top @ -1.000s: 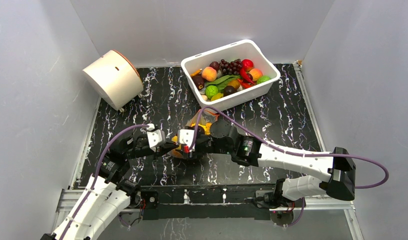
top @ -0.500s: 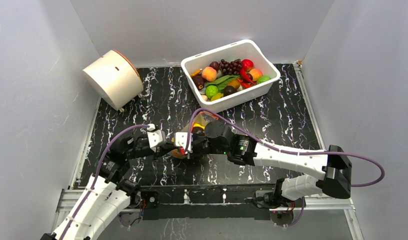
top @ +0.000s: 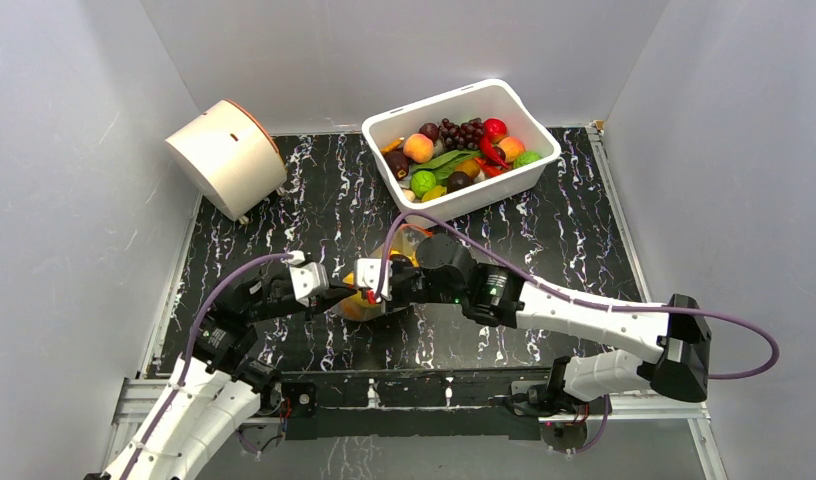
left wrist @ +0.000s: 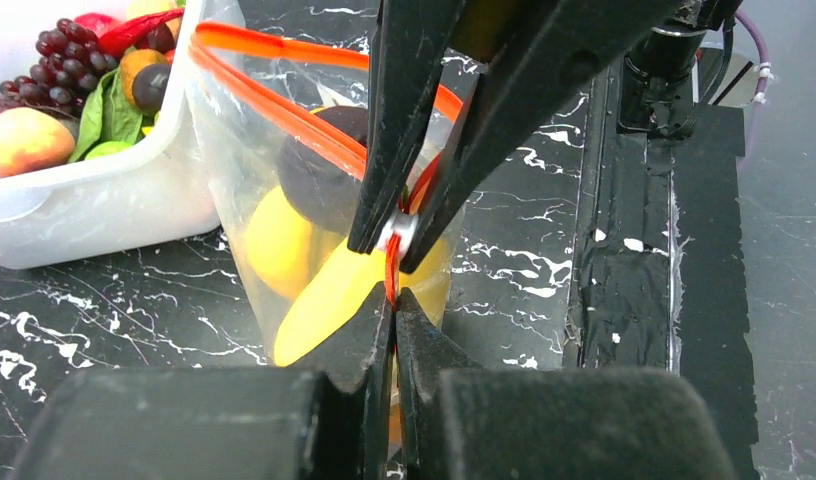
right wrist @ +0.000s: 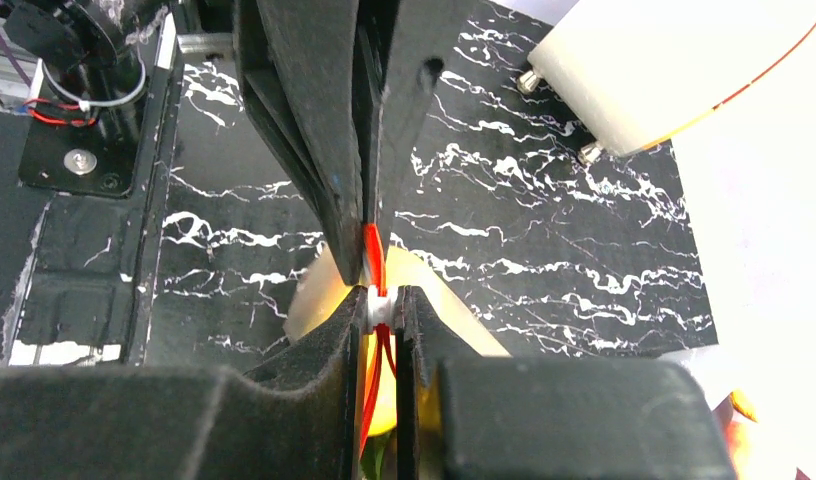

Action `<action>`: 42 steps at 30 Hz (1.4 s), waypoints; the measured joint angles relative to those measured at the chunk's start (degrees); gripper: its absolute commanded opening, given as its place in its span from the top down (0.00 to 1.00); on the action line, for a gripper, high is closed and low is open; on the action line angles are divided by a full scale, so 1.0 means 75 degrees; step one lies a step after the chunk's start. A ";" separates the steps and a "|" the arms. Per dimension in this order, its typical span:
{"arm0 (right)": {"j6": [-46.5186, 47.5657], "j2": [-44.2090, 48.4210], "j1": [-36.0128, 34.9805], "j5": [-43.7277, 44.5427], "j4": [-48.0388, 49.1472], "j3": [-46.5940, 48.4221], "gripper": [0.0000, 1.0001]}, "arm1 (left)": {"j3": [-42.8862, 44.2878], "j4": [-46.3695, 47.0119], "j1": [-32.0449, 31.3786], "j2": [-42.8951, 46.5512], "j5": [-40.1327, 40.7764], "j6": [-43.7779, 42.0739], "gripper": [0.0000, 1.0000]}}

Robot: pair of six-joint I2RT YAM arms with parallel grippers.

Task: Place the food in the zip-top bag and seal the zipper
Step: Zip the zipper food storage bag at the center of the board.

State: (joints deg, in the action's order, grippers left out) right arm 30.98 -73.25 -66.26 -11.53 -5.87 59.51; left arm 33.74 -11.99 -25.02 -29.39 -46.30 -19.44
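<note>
Found bag [left wrist: 234, 190] at the middle of the table [top: 544, 250], toward its near edge, just in front of the bin [top: 484, 200]. Held up by its mouth between both hands. Cannot tell whether its base rests on the table.

Counted food inside through the clear film: yellow fruit [left wrist: 274, 240], dark fruit [left wrist: 314, 170], banana [left wrist: 329, 300].

Noted left hand [left wrist: 392, 300] clamped tight on the zipper [left wrist: 274, 105] at the end nearest the table's near edge. Noted right hand [right wrist: 382, 300] pinched narrow on the same strip just beyond, tips almost touching the left's. Saw a small white piece nipped between the right fingertips; possibly a slider, too small to confirm.

Observed the two red tracks joined at the pinch and parted beyond it toward the bin. Mouth open along most of its length.

Judged loading done and sealing only at its start.

Next move calls for holding the left hand fixed as anchor and drawing the right hand along the strip to its far end, with the pinch firm and the travel in line with the strip.

Flagged as risks: floppy film bunching ahead of the fingers, the strip slipping out of the pinch, and the bag tugged from the left hand.
</note>
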 measured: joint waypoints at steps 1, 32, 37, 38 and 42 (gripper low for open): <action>0.0026 0.0067 0.0038 -0.0003 -0.0102 0.0003 1.00 | 0.0000 0.0020 -0.0003 0.0032 -0.0003 0.0026 1.00; -0.0326 0.0408 0.0525 -0.0606 -0.1125 0.0093 1.00 | -0.0128 0.0807 -0.0035 -0.0551 -0.0283 0.0627 0.57; -0.0373 0.0306 0.0525 -0.0717 -0.0988 0.0093 1.00 | -0.0128 0.1072 -0.0035 -0.0676 -0.0469 0.0740 0.73; -0.0379 0.0300 0.0525 -0.0720 -0.0965 0.0093 1.00 | -0.0128 0.1148 -0.0035 -0.0691 -0.0516 0.0775 0.88; -0.0402 0.0277 0.0530 -0.0714 -0.0933 0.0093 1.00 | -0.0111 0.1192 -0.0035 -0.0810 -0.0664 0.0775 1.00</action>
State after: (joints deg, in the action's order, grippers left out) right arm 27.97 -71.18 -62.28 -16.88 -12.86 60.20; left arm 32.91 -3.05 -25.28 -35.46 -51.29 -13.63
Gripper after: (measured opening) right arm 0.102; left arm 0.030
